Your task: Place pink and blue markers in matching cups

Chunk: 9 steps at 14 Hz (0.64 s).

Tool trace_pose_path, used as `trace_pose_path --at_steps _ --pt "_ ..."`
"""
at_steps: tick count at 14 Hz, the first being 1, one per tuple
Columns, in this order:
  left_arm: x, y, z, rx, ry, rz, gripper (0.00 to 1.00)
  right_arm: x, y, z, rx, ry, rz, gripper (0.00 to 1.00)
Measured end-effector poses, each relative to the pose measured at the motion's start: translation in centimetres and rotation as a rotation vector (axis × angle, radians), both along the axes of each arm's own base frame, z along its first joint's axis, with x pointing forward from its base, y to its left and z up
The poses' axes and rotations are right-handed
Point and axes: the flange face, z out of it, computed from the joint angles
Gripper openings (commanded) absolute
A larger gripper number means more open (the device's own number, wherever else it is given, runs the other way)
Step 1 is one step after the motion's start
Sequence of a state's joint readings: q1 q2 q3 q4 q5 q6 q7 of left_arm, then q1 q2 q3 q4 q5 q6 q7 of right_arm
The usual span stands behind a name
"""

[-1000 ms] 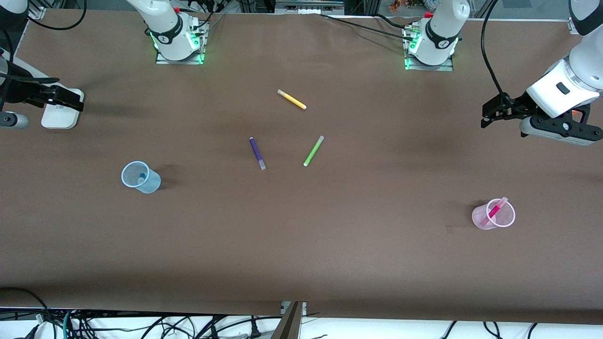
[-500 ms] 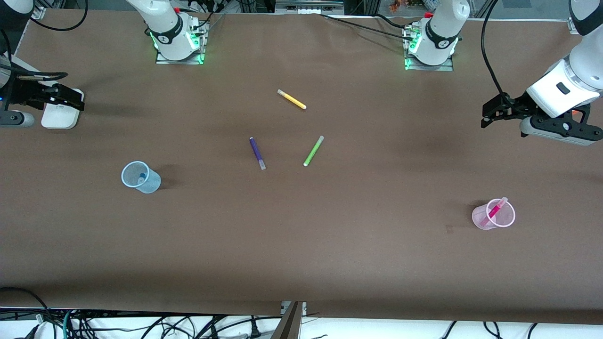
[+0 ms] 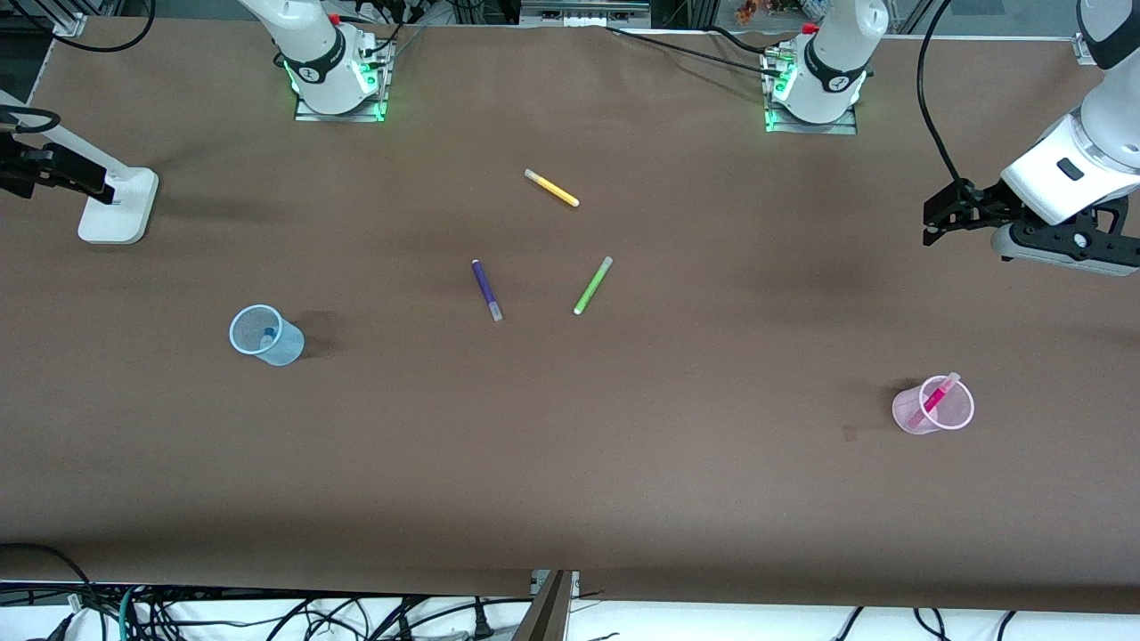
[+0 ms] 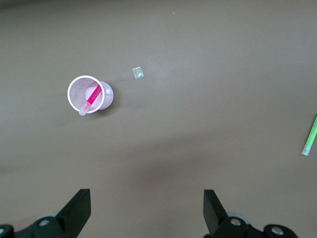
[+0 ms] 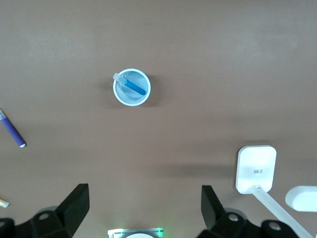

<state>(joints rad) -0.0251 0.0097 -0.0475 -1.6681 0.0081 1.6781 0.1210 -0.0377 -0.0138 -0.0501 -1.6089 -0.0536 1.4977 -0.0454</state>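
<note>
At each end of the table, both grippers hang released, each marker in its cup.
The left gripper point(image 4: 144, 210), fingers spread, is over bare table by the pink cup point(image 3: 932, 408) holding the pink marker point(image 3: 936, 399). The right gripper point(image 5: 143, 208), also spread, is over table near a white stand point(image 3: 116, 208); the blue cup point(image 3: 265, 335) holds the blue marker point(image 5: 132, 86). Purple point(image 3: 486, 289), green point(image 3: 592, 285) and yellow point(image 3: 551, 188) markers lie mid-table.

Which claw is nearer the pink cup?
Left. The left claw, open, hangs over the table at the left arm's end, where the pink cup stands. The right claw, open, is at the right arm's end, by the blue cup.
</note>
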Motion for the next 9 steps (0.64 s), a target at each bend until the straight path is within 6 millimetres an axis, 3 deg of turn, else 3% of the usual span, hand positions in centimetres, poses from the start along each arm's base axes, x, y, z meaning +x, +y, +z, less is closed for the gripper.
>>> trace_pose_path --at_steps 9 --pt "0.08 0.44 0.04 -0.021 -0.003 0.014 1.00 -0.28 1.01 -0.04 0.040 0.036 0.008 1.00"
